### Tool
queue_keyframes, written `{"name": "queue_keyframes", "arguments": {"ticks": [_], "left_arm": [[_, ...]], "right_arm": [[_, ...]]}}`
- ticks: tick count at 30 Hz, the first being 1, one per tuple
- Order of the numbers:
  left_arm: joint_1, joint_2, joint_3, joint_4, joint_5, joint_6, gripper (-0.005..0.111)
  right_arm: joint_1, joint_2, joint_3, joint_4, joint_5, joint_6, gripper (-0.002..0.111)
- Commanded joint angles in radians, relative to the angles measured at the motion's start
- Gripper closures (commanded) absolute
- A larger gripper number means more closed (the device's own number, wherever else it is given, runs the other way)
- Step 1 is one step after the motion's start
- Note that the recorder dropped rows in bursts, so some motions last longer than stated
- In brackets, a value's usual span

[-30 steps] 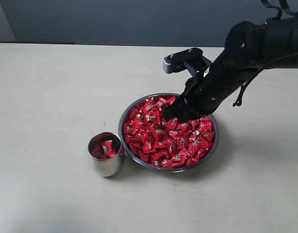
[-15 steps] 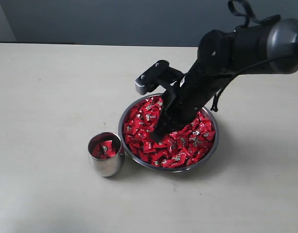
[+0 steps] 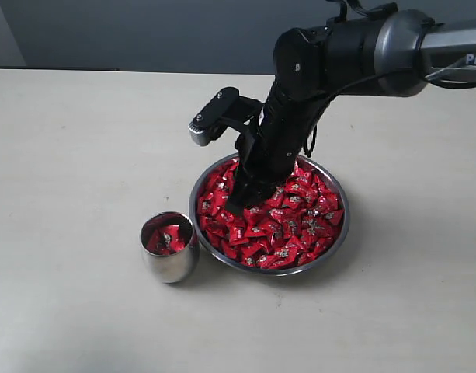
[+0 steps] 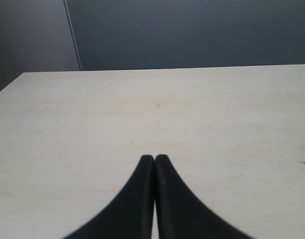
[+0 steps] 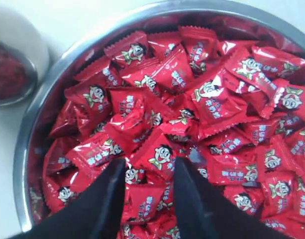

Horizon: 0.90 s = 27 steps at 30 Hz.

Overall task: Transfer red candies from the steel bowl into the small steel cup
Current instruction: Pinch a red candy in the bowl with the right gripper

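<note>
Below the tips of my right claw (image 5: 150, 167) lies one of the candies (image 5: 161, 155), face up. The jaws stand well apart with their tips still above the heap, and they have hold of nothing yet. To do this pick well, I judge I should sink a little lower so both tips pass the wrapper's edges. Then I should close slowly on that one piece and lift straight up, since neighbours overlap it and their crimped ends could ride along or drag it loose. A pinch across the middle should hold better than one on a slick corner.

Beneath the tips, the bowl (image 5: 28, 139) is heaped with candies, and my claw works the side nearer the cup. Just beside the bowl stands the cup (image 3: 169, 263), upright, with a few candies already in it and room above them. Whether the two rims touch I cannot tell.

Farther off, my left claw (image 4: 154, 159) hangs shut and empty over the bench (image 4: 92, 109).
</note>
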Motion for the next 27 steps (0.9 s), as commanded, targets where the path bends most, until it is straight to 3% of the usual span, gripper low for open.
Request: {"name": "queue_keyframes", "arguments": {"ticks": [1,27], "left_arm": [[0.002,-0.004,0.004,0.001,-0.002,-0.003,0.106],[0.002,-0.004,0.004,0.001,-0.002,-0.003,0.106]], "right_arm": [[-0.002,0.028,-0.003,-0.013,0.011,0.058,0.072],[0.055,0.071,-0.005,-0.201,-0.033,0.241,0.072]]}}
